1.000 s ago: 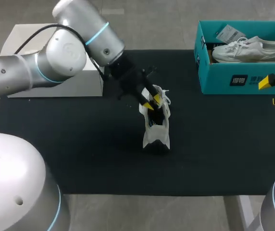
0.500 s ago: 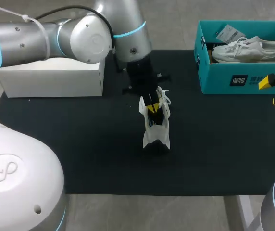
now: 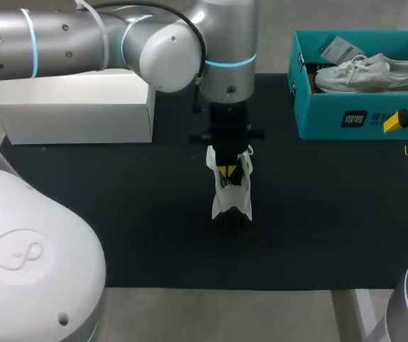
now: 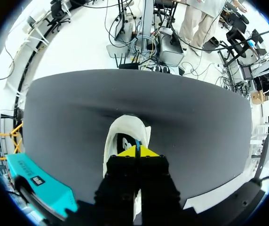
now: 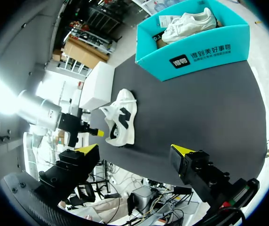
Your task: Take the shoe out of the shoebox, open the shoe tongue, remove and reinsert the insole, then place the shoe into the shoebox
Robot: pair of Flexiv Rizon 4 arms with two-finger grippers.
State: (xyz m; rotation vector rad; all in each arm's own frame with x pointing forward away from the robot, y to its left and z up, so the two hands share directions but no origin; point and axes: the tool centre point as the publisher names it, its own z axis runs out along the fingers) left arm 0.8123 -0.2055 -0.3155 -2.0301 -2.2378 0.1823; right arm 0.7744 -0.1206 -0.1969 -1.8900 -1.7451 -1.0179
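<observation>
A white shoe (image 3: 231, 196) stands on the black mat (image 3: 118, 214) at mid-table. My left gripper (image 3: 226, 171) points down into the shoe's opening. In the left wrist view its yellow tips (image 4: 138, 151) are pressed together on a thin blue-edged flap at the tongue, with the shoe's (image 4: 126, 130) dark inside just ahead. The teal shoebox (image 3: 332, 117) at the back right holds a second white shoe (image 3: 368, 73). My right gripper (image 3: 406, 135) hangs open at the right edge, in front of the box. From the right wrist view, the shoe (image 5: 121, 119) and shoebox (image 5: 195, 52) lie ahead of the right gripper (image 5: 134, 149).
A white box (image 3: 75, 110) sits at the back left of the mat. My left arm (image 3: 154, 43) spans the back of the table above it. The shoebox (image 4: 40, 186) shows beside the left gripper.
My left arm has swung right so its wrist is now straight above the shoe, and its fingers have closed at the tongue. The right arm has not moved.
</observation>
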